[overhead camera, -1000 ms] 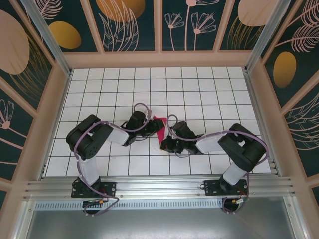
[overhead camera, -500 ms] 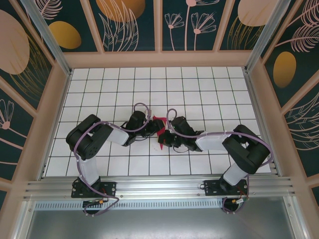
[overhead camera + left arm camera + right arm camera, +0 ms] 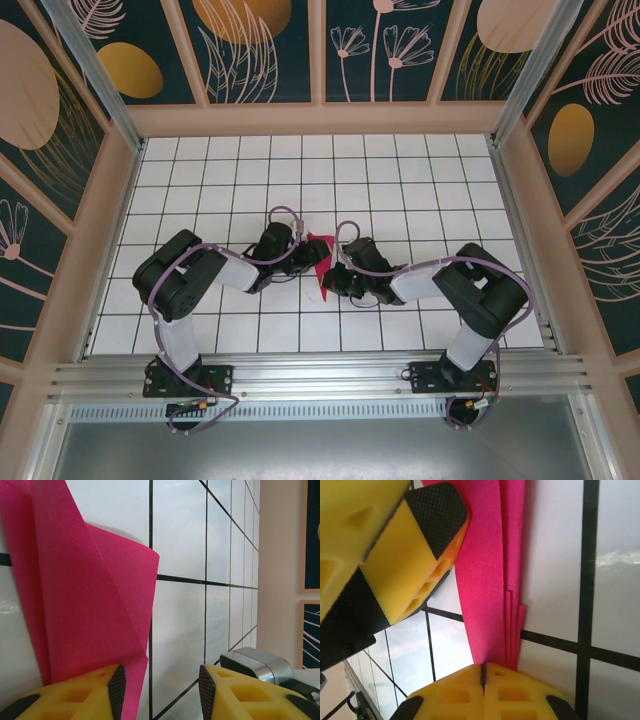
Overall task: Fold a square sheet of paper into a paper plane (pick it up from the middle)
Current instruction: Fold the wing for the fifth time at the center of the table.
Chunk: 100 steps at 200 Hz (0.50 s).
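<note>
The magenta-pink sheet of paper lies mid-table, folded into a narrow, pointed, layered strip. In the left wrist view one flap stands up off the tiles. My left gripper is open, its left finger against the paper's edge and its right finger over bare tile; from above it sits at the paper's left side. My right gripper is shut, its joined tips resting on the stacked folds at the strip's near end. Whether any layer is pinched is not visible.
White grid tiles spread all round the two grippers. Beige walls with patterned panels enclose the table. The left gripper's yellow finger hangs just beside the paper in the right wrist view. An aluminium rail runs along the near edge.
The right gripper slid slightly farther away, and its forearm swung closer in. The left gripper stayed put beside the paper.
</note>
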Tool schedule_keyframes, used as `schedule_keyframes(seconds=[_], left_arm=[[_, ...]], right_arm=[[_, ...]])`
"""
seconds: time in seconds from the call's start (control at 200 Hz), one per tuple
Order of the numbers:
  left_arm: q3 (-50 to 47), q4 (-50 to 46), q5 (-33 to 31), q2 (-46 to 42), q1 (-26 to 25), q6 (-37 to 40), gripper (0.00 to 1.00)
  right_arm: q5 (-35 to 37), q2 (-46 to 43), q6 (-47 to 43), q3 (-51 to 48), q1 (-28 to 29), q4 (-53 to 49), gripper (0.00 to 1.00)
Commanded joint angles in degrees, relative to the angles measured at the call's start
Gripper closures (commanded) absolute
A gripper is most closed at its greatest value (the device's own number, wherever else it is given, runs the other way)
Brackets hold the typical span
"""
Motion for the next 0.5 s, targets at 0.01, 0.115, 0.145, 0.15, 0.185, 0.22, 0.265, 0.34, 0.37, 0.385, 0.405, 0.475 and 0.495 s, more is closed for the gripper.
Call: schedule_keyframes(seconds=[0.01, 0.115, 0.145, 0.15, 0.185, 0.22, 0.265, 0.34, 0.37, 0.385, 0.405, 0.475, 0.495], left_arm=[[2.1, -3.0, -1.3, 1.5, 0.2, 2.4, 0.54], [2.7, -1.9, -1.2, 2.2, 0.5, 2.9, 0.53], [2.7, -1.5, -1.1, 2.2, 0.6, 3.0, 0.53], [2.8, -1.4, -1.1, 2.2, 0.6, 3.0, 0.53], [3.0, -1.6, -1.2, 2.2, 0.7, 3.3, 0.52], [3.2, -2.1, -1.5, 2.2, 0.8, 3.7, 0.52], [3.3, -2.1, -1.6, 2.4, 1.0, 4.1, 0.52], [3.4, -2.2, -1.5, 2.8, 1.6, 4.4, 0.52], [3.4, -2.2, -1.4, 3.0, 1.8, 4.6, 0.52], [3.4, -2.1, -1.5, 3.0, 1.9, 4.7, 0.52], [3.4, -2.1, -1.5, 3.0, 2.0, 4.8, 0.52], [3.5, -1.7, -1.4, 3.1, 2.4, 5.2, 0.52], [3.5, -1.7, -1.2, 3.1, 2.5, 5.3, 0.52]], right_arm=[[-1.2, 1.2, -4.1, -3.8, -0.7, -9.5, 0.99], [-2.4, 1.7, -7.4, -3.4, -1.1, -10.9, 1.0], [-2.6, 2.0, -8.0, -3.2, -1.3, -11.5, 1.0], [-2.6, 2.1, -8.1, -3.2, -1.3, -11.6, 1.0], [-3.0, 2.4, -8.9, -3.1, -1.6, -12.0, 1.0], [-3.4, 2.7, -9.6, -3.2, -2.0, -12.1, 1.0], [-3.9, 2.9, -10.4, -3.2, -2.2, -12.3, 1.0], [-4.4, 2.7, -11.8, -3.0, -2.6, -13.3, 1.0], [-4.4, 2.6, -12.5, -2.8, -2.7, -14.2, 1.0], [-4.4, 2.6, -12.7, -2.7, -2.8, -14.5, 1.0], [-4.4, 2.6, -13.2, -2.6, -2.8, -15.0, 1.0], [-4.8, 2.5, -14.6, -2.3, -3.1, -16.1, 1.0], [-4.7, 2.5, -14.9, -2.3, -3.2, -16.6, 1.0]])
